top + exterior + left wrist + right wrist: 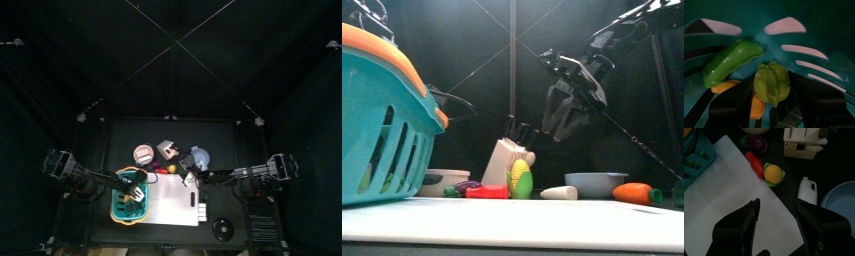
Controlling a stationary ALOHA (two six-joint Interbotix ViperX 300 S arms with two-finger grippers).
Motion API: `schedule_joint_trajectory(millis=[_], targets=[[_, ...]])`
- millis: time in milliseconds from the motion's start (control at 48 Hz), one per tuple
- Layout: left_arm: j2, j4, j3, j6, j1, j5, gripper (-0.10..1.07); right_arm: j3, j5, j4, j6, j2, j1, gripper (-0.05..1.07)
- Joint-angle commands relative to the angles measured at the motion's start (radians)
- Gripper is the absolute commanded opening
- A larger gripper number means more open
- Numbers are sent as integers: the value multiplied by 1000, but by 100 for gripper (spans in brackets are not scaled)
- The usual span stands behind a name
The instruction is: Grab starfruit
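The starfruit (pixel 772 84) lies inside the teal basket (pixel 817 30), between the left tool's (pixel 769 107) spread jaws, not yet gripped. A green pepper (pixel 731 61) lies near it at ten o'clock; closing carelessly might pinch both. The right tool (pixel 777 225) hovers open and empty above the bench (pixel 817 165).
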Motion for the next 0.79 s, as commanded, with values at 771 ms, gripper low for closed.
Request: schedule_joint_trajectory(millis=[771], targets=[[-202, 123, -87, 0, 6, 256, 79, -34, 0, -28, -9, -35, -5, 86]])
